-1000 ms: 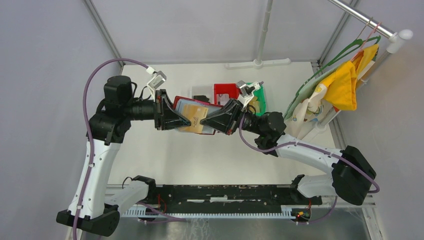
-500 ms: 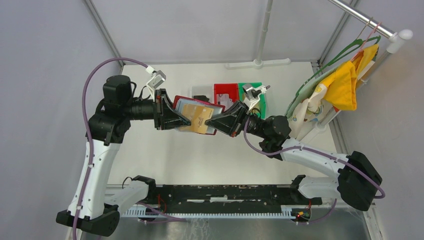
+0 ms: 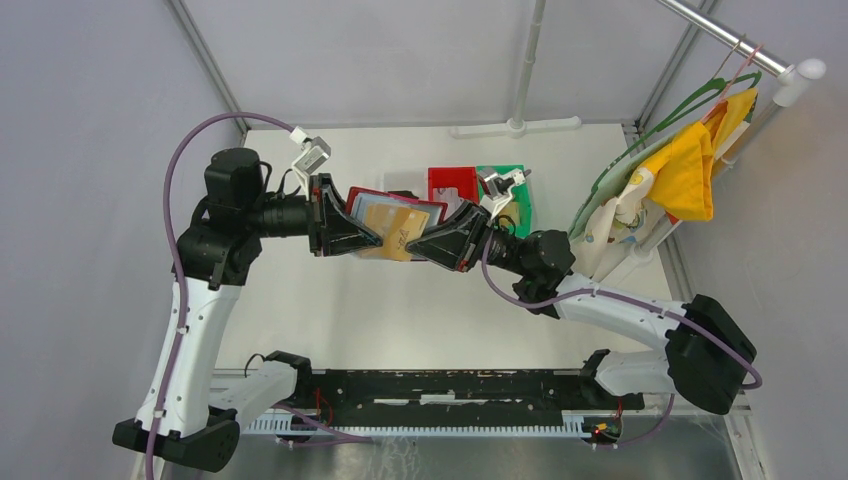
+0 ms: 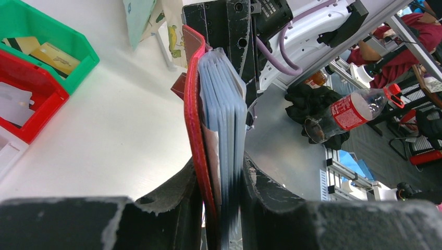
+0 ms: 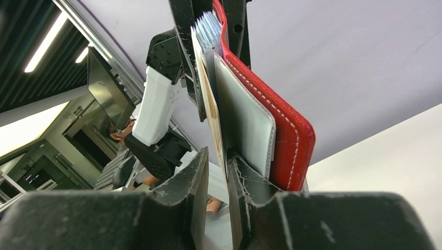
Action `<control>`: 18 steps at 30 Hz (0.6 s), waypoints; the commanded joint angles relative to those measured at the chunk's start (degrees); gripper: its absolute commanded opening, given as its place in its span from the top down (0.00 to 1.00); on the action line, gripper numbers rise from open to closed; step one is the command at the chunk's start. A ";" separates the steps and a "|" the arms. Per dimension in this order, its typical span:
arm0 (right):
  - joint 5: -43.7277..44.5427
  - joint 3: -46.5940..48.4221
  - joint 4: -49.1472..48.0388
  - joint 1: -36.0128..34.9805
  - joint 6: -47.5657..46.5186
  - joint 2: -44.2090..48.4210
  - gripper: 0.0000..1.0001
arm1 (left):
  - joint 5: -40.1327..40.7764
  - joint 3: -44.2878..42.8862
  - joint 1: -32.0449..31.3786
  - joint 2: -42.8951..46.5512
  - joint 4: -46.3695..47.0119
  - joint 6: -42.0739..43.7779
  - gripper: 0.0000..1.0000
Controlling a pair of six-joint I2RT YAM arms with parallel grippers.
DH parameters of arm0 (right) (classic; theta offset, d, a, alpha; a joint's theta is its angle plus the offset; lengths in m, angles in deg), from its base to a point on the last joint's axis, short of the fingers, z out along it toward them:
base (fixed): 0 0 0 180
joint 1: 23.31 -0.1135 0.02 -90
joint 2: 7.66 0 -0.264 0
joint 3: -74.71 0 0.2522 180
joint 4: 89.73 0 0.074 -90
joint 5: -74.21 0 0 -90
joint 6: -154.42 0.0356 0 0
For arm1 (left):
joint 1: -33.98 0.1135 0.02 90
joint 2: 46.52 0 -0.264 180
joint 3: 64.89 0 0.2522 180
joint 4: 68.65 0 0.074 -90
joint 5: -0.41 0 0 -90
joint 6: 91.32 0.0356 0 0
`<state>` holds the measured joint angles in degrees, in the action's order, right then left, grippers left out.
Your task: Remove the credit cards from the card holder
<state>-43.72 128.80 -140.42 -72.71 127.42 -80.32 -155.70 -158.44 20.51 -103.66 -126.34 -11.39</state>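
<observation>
**Two claws, one wallet, hanging mid-air**

My left gripper (image 4: 221,174) is clamped on the card holder (image 4: 194,104). One finger is on the red cover and the other is pressed against the stack of clear sleeves (image 4: 225,99), so the whole thing is held up off the table (image 3: 330,310).

My right gripper (image 5: 217,161) is at about 4 o'clock of the holder in the top view. Its jaws sit narrowly apart on either side of a tan card (image 5: 211,112) that pokes out of the holder's 6 o'clock side. Honestly can't tell if it's really pinching the card or just straddling it.

My left arm is over at 9 o'clock. At 1 o'clock from the holder there's a red bin (image 3: 450,180). Just beside that, on its 3 o'clock side, is a green bin (image 3: 523,205) with a gold card (image 4: 54,58) lying in it.
</observation>
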 commanded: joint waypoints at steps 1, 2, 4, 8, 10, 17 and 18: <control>-0.42 2.73 -6.55 -0.23 2.43 -0.62 0.76 | -2.37 -1.52 0.07 0.42 4.20 -3.17 0.98; -0.42 2.72 -6.96 -0.25 2.65 -0.83 0.75 | -2.41 -1.32 0.06 0.45 4.26 -3.16 0.98; -0.61 2.74 -8.07 -0.25 3.27 -1.22 0.75 | -2.50 -1.15 0.01 0.33 4.20 -3.12 0.98; -1.48 2.39 -9.18 0.30 3.97 -0.85 0.91 | -1.17 -1.54 0.01 0.11 4.09 -2.80 0.98; -2.41 1.71 -8.24 1.45 3.88 0.37 0.99 | 0.82 -2.35 0.11 -0.17 2.97 -1.55 0.98; -9.82 2.77 13.60 10.80 -3.33 7.44 1.00 | 12.74 -4.35 0.02 -1.44 -3.82 7.72 0.98; -11.02 3.37 18.60 12.89 -4.82 8.29 1.00 | 15.36 -4.17 0.08 -1.66 -4.50 8.79 0.98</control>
<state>-48.72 128.87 -135.48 -65.48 128.08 -76.76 -149.14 -160.36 20.51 -105.22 -128.50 -9.31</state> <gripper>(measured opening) 0.009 0.334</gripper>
